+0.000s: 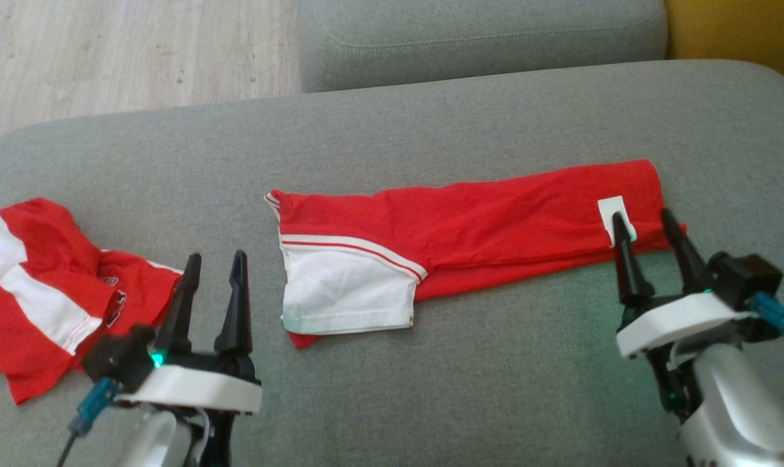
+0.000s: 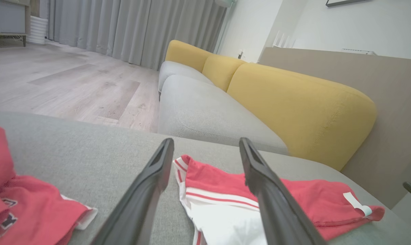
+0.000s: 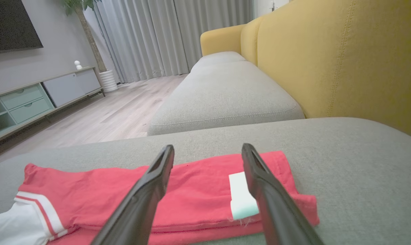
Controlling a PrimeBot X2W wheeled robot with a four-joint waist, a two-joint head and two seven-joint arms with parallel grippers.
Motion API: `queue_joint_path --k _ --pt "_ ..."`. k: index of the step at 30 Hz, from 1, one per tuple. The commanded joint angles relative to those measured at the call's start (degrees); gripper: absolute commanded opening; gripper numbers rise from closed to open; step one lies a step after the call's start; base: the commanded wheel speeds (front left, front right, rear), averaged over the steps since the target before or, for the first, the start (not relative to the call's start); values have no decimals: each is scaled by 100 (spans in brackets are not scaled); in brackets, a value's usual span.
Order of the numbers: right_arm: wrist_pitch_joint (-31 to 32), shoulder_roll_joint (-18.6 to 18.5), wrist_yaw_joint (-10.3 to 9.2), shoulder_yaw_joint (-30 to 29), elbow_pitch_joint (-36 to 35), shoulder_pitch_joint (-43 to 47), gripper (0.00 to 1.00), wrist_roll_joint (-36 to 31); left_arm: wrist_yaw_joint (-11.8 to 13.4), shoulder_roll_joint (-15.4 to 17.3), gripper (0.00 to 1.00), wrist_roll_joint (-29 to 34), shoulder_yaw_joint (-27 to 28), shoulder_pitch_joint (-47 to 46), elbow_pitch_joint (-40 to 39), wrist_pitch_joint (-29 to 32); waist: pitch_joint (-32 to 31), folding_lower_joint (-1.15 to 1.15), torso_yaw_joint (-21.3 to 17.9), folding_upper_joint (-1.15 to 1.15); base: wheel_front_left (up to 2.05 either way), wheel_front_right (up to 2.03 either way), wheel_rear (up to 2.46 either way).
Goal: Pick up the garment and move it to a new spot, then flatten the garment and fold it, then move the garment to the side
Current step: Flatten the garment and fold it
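A red garment (image 1: 482, 217), folded into a long strip with a white sleeve (image 1: 346, 292) at one end, lies on a grey sofa cushion (image 1: 430, 389). The right gripper (image 1: 642, 215) stands with its jaws wide apart and empty. Their tips are over the strip's near edge, at the end opposite the sleeve, and a white label (image 1: 613, 209) lies beside one finger. Whether the tips touch the cloth cannot be told. The left gripper (image 1: 216, 255) likewise has its jaws spread and holds nothing; the sleeve end lies just ahead and to the right of them. A crumpled shirt (image 1: 35, 285), red and white, lies to the left of those jaws.
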Motion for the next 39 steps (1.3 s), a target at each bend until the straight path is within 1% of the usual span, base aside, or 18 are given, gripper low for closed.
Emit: queue_joint_path --k 1,4,8,14,17,20,23,28,31,36,39 --pt "-43 23 -4 46 -238 -126 100 -95 -43 26 100 84 294 -128 -116 -45 -2 0 -3 0 0 0 0" --pt "-43 190 -4 -57 -236 24 100 -315 -215 -197 100 288 502 -28 35 -45 -12 0 4 0 0 0 0" --pt "-43 272 -4 -143 -210 77 100 -493 -348 -355 100 510 634 -23 198 -45 -10 0 26 0 0 0 0" --pt "5 204 -4 -314 -120 -95 100 -592 -418 -502 100 722 722 -68 297 -45 70 0 56 0 0 0 0" --pt "300 122 -4 -729 95 -417 100 -599 -429 -523 100 766 678 -154 319 -45 232 0 100 0 0 0 0" --pt "645 33 -4 -1215 445 -771 100 -511 -431 -492 100 727 516 -262 315 -46 413 0 175 0 0 0 0" --pt "1043 -104 -4 -1626 953 -1141 100 -582 -431 -467 100 672 336 -384 326 -46 595 0 276 0 0 0 0" --pt "1597 -333 -4 -2025 1819 -1632 100 -909 -432 -420 100 574 115 -577 382 -46 839 0 454 0 0 0 0" --pt "1839 -397 -4 -2082 2219 -1821 100 -1080 -432 -398 100 577 29 -651 504 -46 914 0 535 0 0 0 0" --pt "1979 -397 -4 -2046 2602 -2030 100 -1004 -432 -405 100 550 -5 -715 571 -46 958 0 581 0 0 0 0" --pt "2177 -402 -4 -2038 2843 -2114 100 -909 -432 -397 100 550 4 -733 586 -46 977 0 573 0 0 0 0"
